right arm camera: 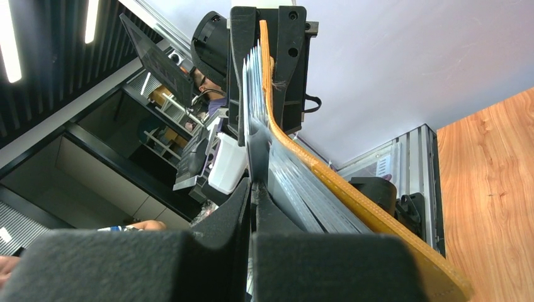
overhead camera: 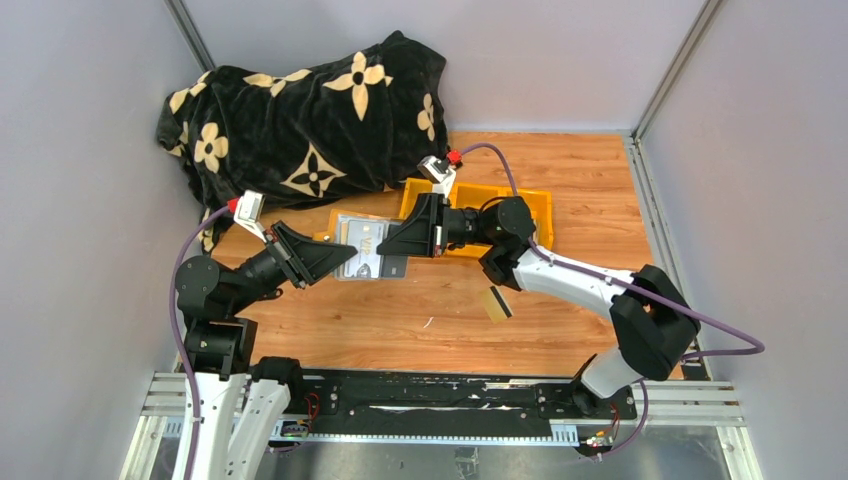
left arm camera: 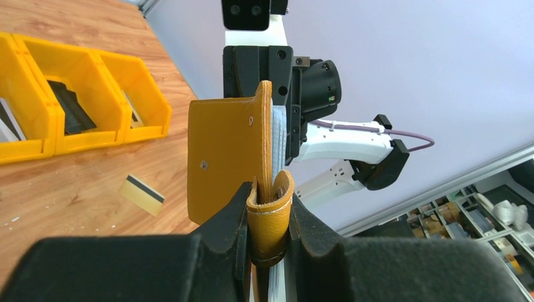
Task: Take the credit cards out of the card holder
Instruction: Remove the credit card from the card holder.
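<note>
Wood-grain tabletop point(overhead camera: 420, 320) in grey-walled cell; black flower-print blanket point(overhead camera: 300, 110) heaped far left, yellow three-compartment bin tray point(overhead camera: 535, 205) behind right arm
Mustard-tan card holder point(overhead camera: 362, 245) up in air between both arms, open, clear pockets fanned
Left gripper point(overhead camera: 348, 258): fingers clamped on holder's folded tan edge
Right gripper point(overhead camera: 388, 243): fingers pressed together on thin pale leaf among pockets; card or pocket, cannot tell
One tan-gold credit card point(overhead camera: 497, 303), black stripe, flat on tabletop beside right forearm
</note>
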Motion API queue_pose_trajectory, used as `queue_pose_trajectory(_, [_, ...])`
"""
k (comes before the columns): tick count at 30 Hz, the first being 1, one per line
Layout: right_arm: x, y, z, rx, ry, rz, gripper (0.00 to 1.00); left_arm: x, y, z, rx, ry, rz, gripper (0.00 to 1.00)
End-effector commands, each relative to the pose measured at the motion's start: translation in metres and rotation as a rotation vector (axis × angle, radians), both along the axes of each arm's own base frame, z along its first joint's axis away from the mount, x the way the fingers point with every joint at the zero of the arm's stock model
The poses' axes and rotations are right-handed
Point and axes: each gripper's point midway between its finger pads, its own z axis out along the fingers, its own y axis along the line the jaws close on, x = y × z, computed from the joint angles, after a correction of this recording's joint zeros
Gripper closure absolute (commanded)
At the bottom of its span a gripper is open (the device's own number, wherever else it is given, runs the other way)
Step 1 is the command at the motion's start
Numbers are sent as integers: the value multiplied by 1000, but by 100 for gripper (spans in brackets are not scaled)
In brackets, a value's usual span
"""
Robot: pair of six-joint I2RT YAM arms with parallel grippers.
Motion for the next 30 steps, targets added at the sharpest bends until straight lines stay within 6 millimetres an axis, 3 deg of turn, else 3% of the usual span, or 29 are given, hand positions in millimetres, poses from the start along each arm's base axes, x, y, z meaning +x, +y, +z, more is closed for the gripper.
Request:
queue_pose_trajectory(1, [-11, -15, 15, 64, -55, 6, 100, -9, 1, 24, -18, -69, 7, 82])
queue_pose_trajectory(9, [-5, -24, 12, 60, -52, -23, 100, -9, 2, 25, -18, -65, 11, 82])
queue_pose_trajectory(15, [-8, -23, 17, 70, -64, -19, 100, -8, 2, 24, -18, -58, 19, 77])
queue_pose_trajectory(18, [-14, -20, 21, 75, -77, -7, 80, -6, 3, 23, -14, -54, 28, 78])
queue_pose_trajectory(21, [-16, -15, 21, 63, -86, -10, 68, -5, 3, 22, -14, -52, 33, 80])
queue_pose_trajectory(30, [-7, 0, 9, -6, -56, -53, 54, -4, 5, 24, -8, -63, 47, 86])
